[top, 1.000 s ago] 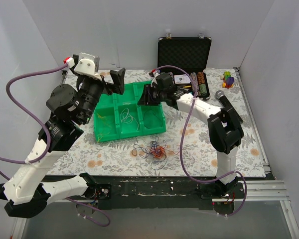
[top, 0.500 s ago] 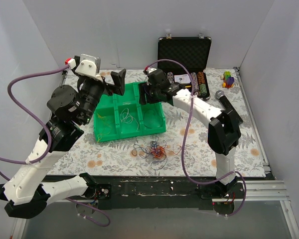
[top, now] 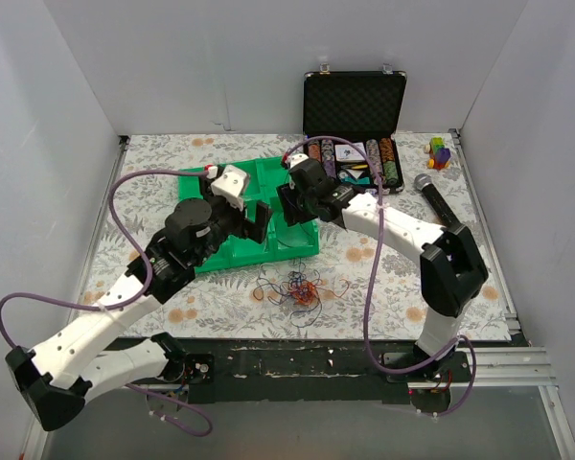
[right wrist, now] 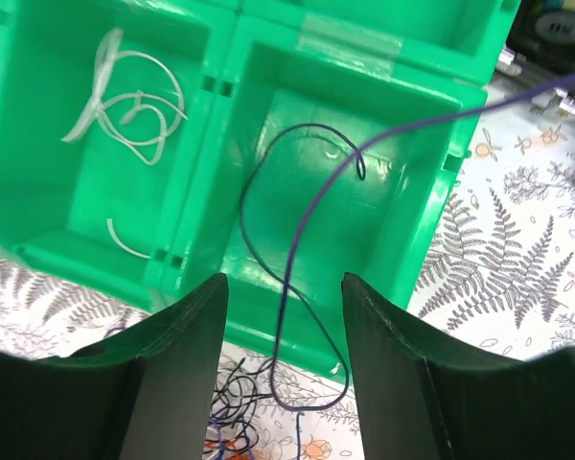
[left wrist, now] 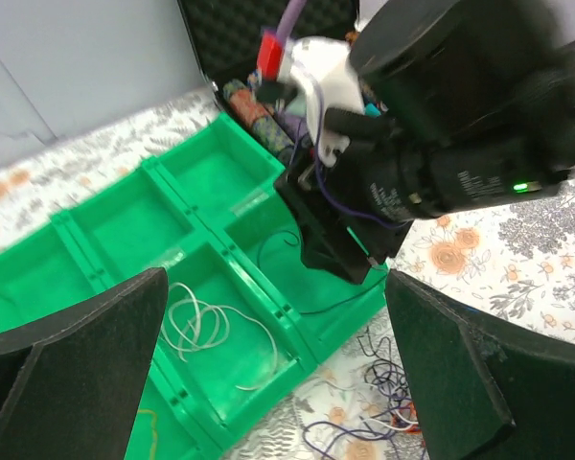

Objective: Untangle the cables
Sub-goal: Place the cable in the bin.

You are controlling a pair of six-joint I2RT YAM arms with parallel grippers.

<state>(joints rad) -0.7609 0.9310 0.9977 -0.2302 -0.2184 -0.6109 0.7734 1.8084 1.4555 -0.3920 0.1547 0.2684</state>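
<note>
A tangle of thin cables [top: 292,287] in black, blue, red and white lies on the table just in front of the green tray [top: 302,249]. My right gripper [right wrist: 283,383] hangs open over the tray's near right compartment. A dark blue cable [right wrist: 259,259] lies in that compartment, loops over the front wall and passes between the fingers without being clamped. A white cable [right wrist: 125,105] is coiled in the neighbouring compartment [left wrist: 211,326]. My left gripper [left wrist: 278,383] is wide open above the tray's front edge, holding nothing, with the right gripper [left wrist: 355,249] right ahead of it.
An open black case [top: 355,101] with poker chips stands behind the tray. A microphone [top: 431,187] and coloured blocks [top: 441,151] lie at the back right. The two grippers [top: 261,218] [top: 286,196] are close together over the tray.
The left arm swung down from its raised pose at the back left to a height still well above the tray's front. The right gripper shifted slightly toward the near right compartment and its jaws changed width.
</note>
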